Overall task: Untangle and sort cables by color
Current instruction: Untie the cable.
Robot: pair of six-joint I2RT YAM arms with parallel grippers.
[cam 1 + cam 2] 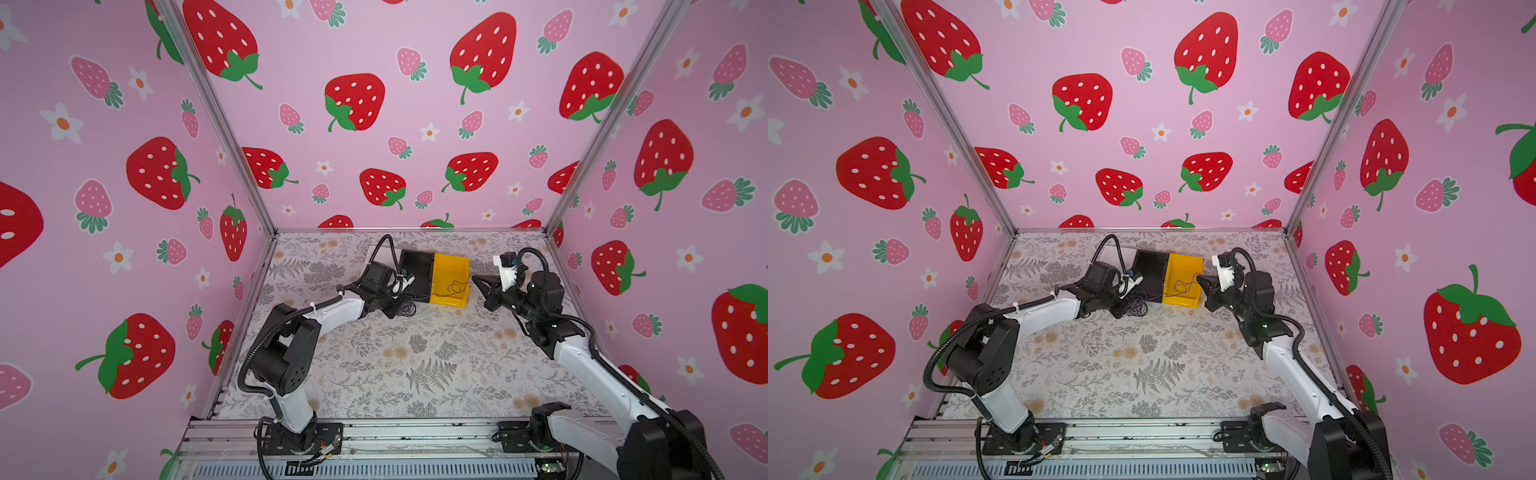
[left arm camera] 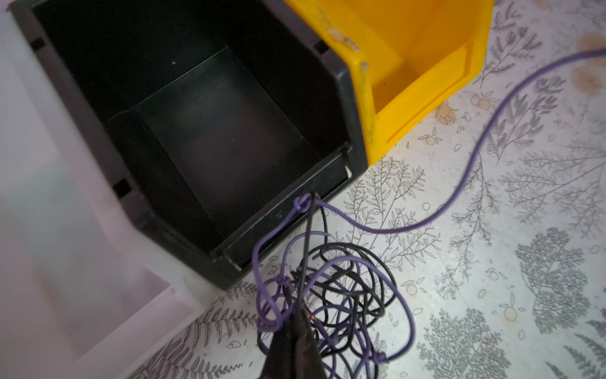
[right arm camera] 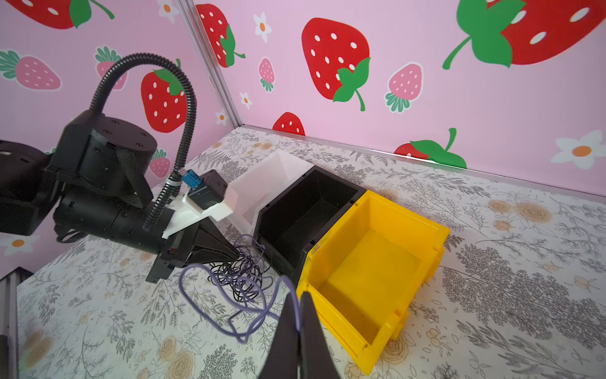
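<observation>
Left wrist view: left gripper (image 2: 296, 313) grips the tangle (image 2: 337, 295); right gripper (image 3: 297, 297) pinches a purple cable (image 2: 472, 164); black bin (image 2: 347, 92), yellow bin (image 2: 426, 82) ahead empty; nothing sorted.

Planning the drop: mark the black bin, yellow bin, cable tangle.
black bin (image 2: 223, 137), left wrist view, bare floor.
yellow bin (image 3: 377, 262), right wrist view, bare floor.
cable tangle (image 2: 337, 295), left wrist view, middle loops.

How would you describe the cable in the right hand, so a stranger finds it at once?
Find the yellow bin at the back. Beside it, the right hand pinches a thin purple cable. Unlike the black-and-purple tangle at the left hand, it loops out alone.
</observation>
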